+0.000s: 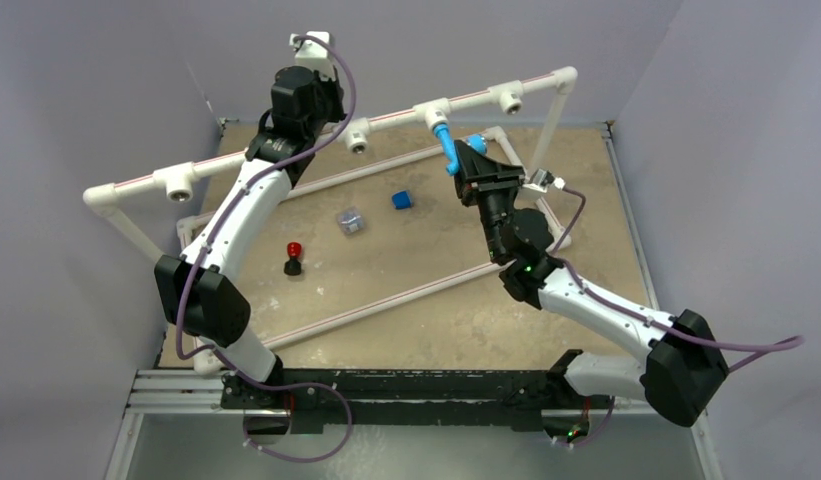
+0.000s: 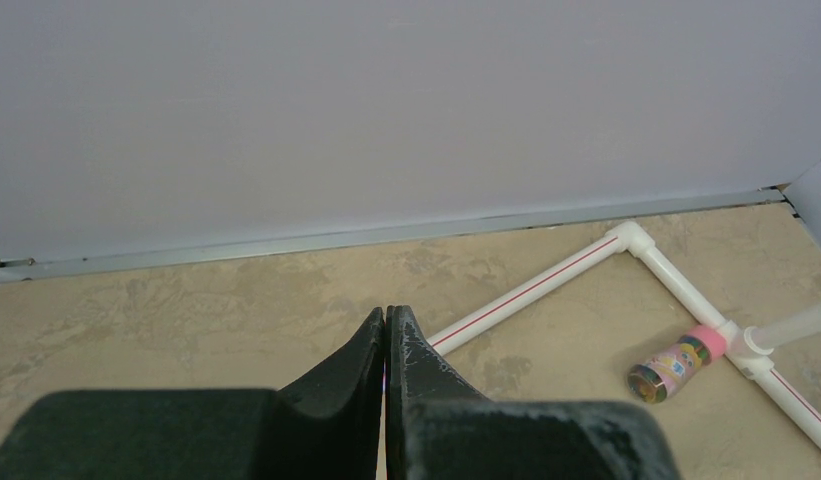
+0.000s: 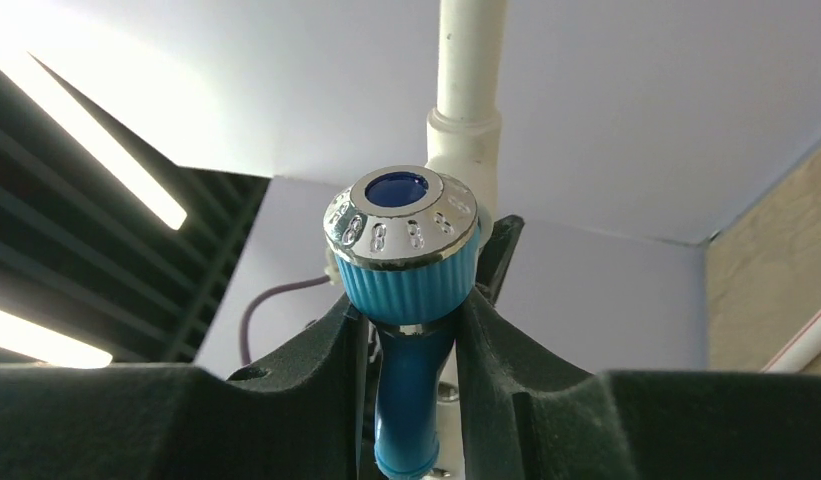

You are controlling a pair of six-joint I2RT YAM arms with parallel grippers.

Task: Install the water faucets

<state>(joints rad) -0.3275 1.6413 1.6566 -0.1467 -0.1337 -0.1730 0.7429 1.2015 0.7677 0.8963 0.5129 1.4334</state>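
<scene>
A light-blue water faucet (image 1: 447,150) hangs from a tee fitting (image 1: 435,113) on the raised white pipe rail. My right gripper (image 1: 466,160) is shut on its knob end. In the right wrist view the ribbed blue knob with a chrome top (image 3: 404,245) sits between my fingers (image 3: 331,350), the spout (image 3: 410,420) runs down between them, and the gripper (image 3: 411,310) is closed around it. My left gripper (image 2: 386,325) is shut and empty, held high near the back wall behind the rail. Its wrist (image 1: 301,95) shows in the top view.
The rail has other open tees (image 1: 176,181) (image 1: 357,141) (image 1: 510,99). On the table lie a dark-blue cube (image 1: 401,200), a small clear box (image 1: 351,220) and a red-and-black piece (image 1: 294,257). A multicoloured jar with a pink cap (image 2: 676,365) lies by the floor pipe (image 2: 531,293).
</scene>
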